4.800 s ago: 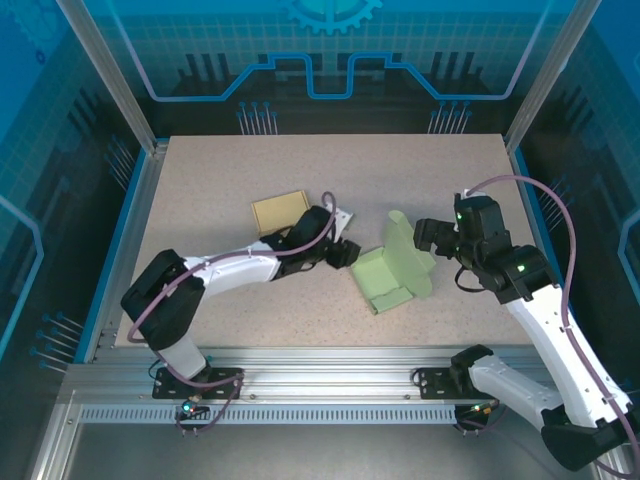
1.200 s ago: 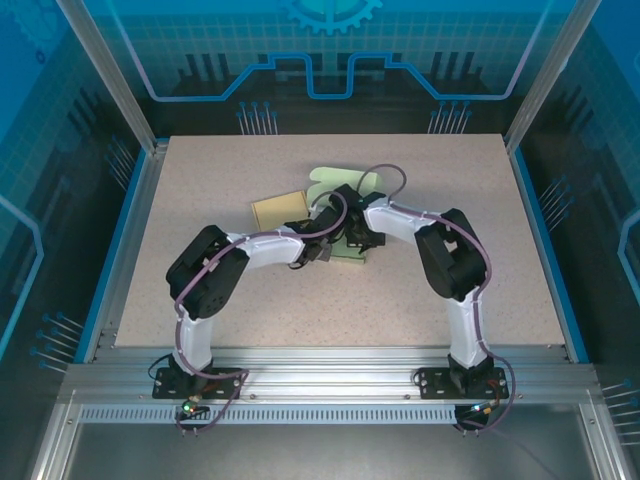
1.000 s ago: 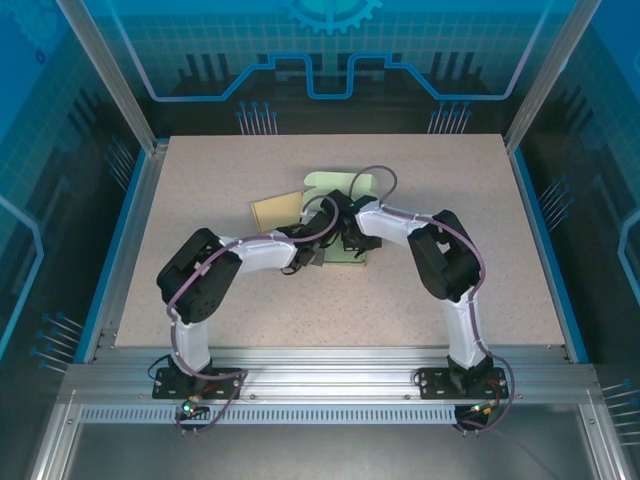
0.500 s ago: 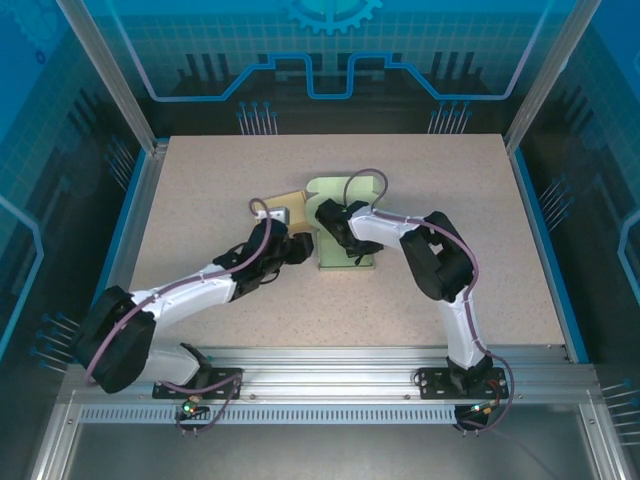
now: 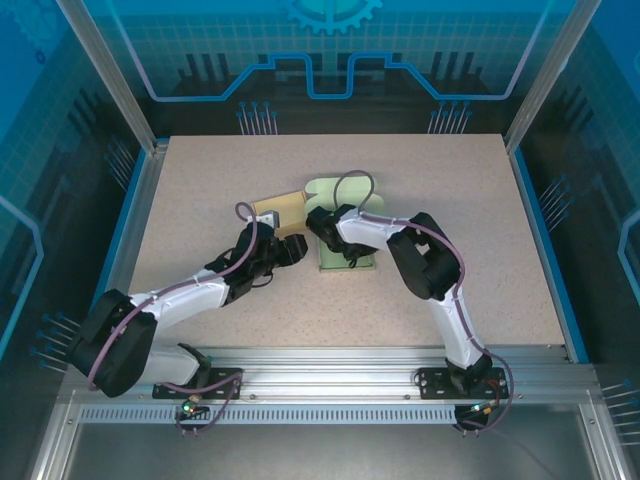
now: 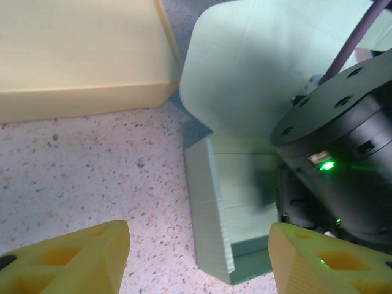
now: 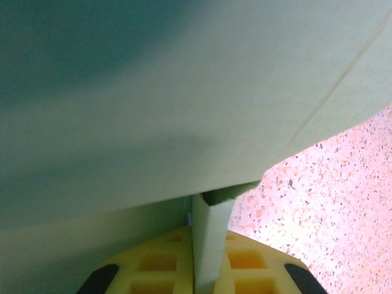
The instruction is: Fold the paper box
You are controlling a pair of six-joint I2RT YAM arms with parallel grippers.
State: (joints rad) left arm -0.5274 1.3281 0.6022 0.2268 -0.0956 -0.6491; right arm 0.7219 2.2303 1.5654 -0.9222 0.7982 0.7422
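Folding the green paper box (image 5: 340, 262), just right of the yellow box (image 5: 278, 208)
My right pincer (image 7: 205, 257) is clenched on its side wall and my left pincer (image 6: 197, 260) is released beside it. I'd tuck the flap slowly, keeping that wall upright.

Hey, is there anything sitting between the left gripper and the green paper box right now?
Nothing visible does. The open left gripper faces the green paper box across bare table. The yellow box lies off to one side; the right gripper, shut on the green paper box's wall, is beside that path.
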